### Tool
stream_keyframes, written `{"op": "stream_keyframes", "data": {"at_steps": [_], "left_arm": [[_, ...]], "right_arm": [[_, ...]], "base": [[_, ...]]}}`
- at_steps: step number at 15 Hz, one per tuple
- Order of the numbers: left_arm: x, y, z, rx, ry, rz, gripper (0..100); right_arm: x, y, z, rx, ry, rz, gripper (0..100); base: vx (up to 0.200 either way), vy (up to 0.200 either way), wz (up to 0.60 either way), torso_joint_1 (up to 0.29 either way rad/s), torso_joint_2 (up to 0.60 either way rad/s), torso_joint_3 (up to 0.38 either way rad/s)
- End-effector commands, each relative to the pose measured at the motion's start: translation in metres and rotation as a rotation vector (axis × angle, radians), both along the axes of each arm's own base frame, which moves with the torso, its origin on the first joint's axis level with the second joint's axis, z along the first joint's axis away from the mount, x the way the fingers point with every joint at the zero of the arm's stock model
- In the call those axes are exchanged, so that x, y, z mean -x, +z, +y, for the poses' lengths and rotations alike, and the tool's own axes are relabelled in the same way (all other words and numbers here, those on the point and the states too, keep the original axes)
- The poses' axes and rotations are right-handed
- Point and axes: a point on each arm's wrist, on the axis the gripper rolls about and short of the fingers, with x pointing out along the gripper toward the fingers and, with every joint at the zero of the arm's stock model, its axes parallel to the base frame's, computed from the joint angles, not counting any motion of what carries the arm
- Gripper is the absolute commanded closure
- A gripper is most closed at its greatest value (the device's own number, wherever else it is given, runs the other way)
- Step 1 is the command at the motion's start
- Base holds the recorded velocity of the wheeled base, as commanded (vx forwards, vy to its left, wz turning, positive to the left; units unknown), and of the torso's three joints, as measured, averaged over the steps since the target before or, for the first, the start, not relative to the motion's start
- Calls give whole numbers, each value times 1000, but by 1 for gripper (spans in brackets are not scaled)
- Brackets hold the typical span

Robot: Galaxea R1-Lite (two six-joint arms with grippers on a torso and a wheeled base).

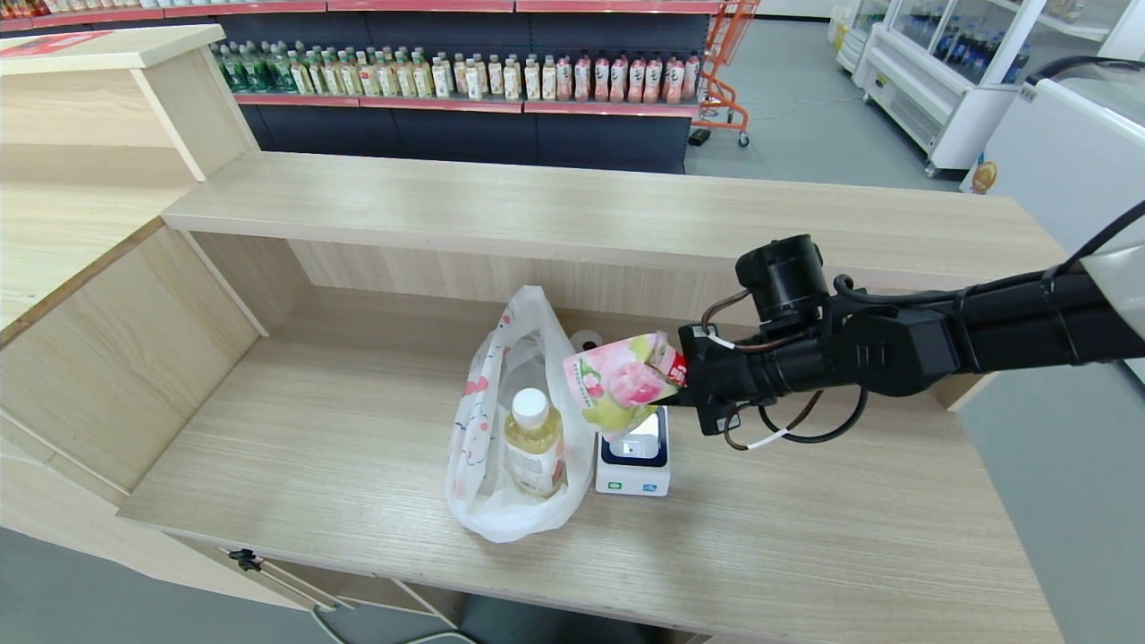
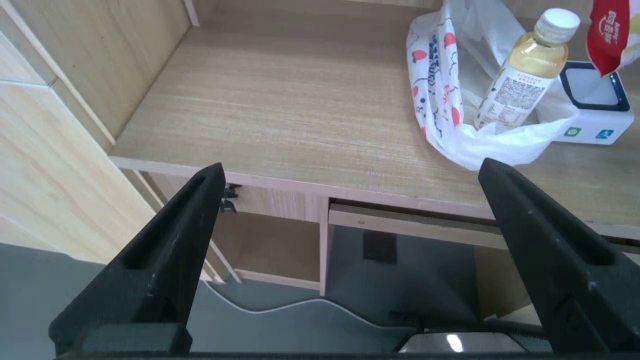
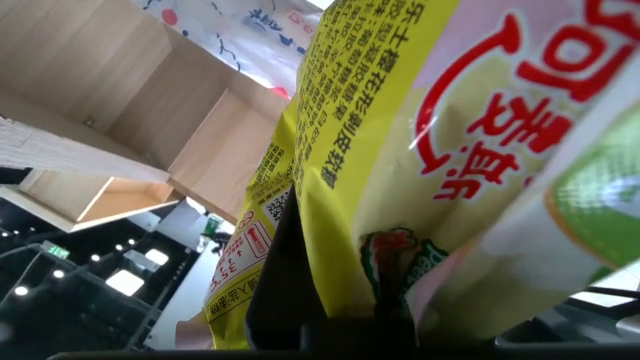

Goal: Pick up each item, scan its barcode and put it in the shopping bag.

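My right gripper (image 1: 682, 371) is shut on a pink and yellow-green snack bag (image 1: 619, 380), holding it in the air just above the white barcode scanner (image 1: 634, 459). Close up, the snack bag (image 3: 430, 160) shows its yellow printed back. Left of the scanner stands the white shopping bag (image 1: 487, 420), its mouth open, with a bottle of yellow drink (image 1: 534, 441) upright inside. My left gripper (image 2: 350, 260) hangs open below the counter's front edge, well away from the shopping bag (image 2: 450, 90), the bottle (image 2: 522, 70) and the scanner (image 2: 598, 112).
The wooden counter (image 1: 313, 438) has free room left of the bag and to the right of the scanner. A raised ledge (image 1: 581, 210) runs along the back, a side wall stands at the left. Behind are drink shelves (image 1: 465, 76) and an orange cart (image 1: 729, 63).
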Motion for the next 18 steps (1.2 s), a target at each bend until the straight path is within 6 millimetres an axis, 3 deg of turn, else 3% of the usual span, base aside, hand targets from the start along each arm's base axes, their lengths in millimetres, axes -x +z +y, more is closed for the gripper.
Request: {"op": "stream_keyframes", "data": {"at_steps": [1, 5, 8, 10, 11, 12, 14, 16, 18], "left_arm": [[0, 0, 0, 1, 0, -1, 0], [0, 0, 0, 1, -1, -1, 0], [0, 0, 0, 1, -1, -1, 0], [0, 0, 0, 1, 0, -1, 0], [0, 0, 0, 1, -1, -1, 0], [0, 0, 0, 1, 0, -1, 0], [0, 0, 0, 1, 0, -1, 0], [0, 0, 0, 1, 0, -1, 0], [0, 0, 0, 1, 0, -1, 0]], "right_arm": [[0, 0, 0, 0, 2, -1, 100], [5, 8, -3, 2, -6, -21, 100], [24, 59, -27, -46, -26, -158, 100], [35, 74, -31, -15, -17, -228, 100], [58, 87, -44, 145, 6, -359, 100], [77, 88, -51, 339, 68, -451, 100], [116, 61, -69, 801, 258, -552, 100], [140, 56, -80, 920, 354, -691, 100], [145, 51, -84, 1001, 429, -747, 100]], "base": [[0, 0, 0, 0, 0, 0], [0, 0, 0, 0, 0, 0], [0, 0, 0, 0, 0, 0], [0, 0, 0, 0, 0, 0], [0, 0, 0, 0, 0, 0], [0, 0, 0, 0, 0, 0], [0, 0, 0, 0, 0, 0], [0, 0, 0, 0, 0, 0], [0, 0, 0, 0, 0, 0]]}}
